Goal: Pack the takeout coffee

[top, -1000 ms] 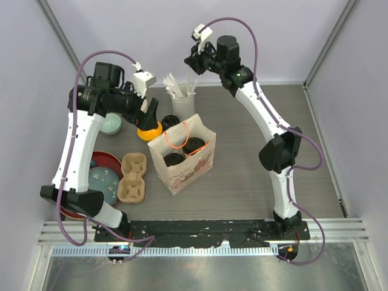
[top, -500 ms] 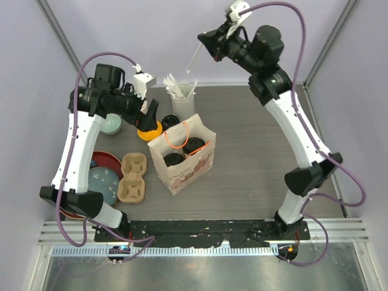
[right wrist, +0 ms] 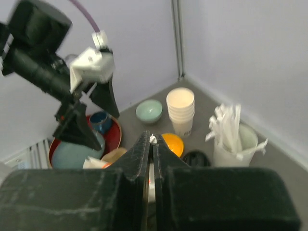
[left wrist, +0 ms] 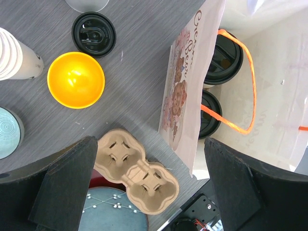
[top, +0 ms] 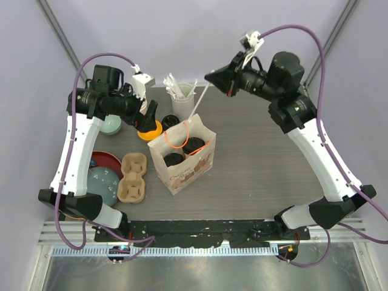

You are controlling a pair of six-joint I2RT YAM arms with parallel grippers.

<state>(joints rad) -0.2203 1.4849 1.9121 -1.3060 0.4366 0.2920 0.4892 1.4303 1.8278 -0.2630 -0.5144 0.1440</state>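
Grey table [top: 260, 163], cups [top: 193, 145] in bag [top: 188, 171] — right tool [top: 209, 76] gripping straw [top: 198, 104]

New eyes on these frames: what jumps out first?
The printed paper bag mid-table, with two black-lidded cups standing inside. The right hand, raised, is shut on a white straw slanting down toward the bag's mouth. The left hand hangs open over the yellow bowl beside the bag.

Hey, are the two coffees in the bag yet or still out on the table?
In the bag: the near coffee and the far coffee stand lids-up inside the open bag.
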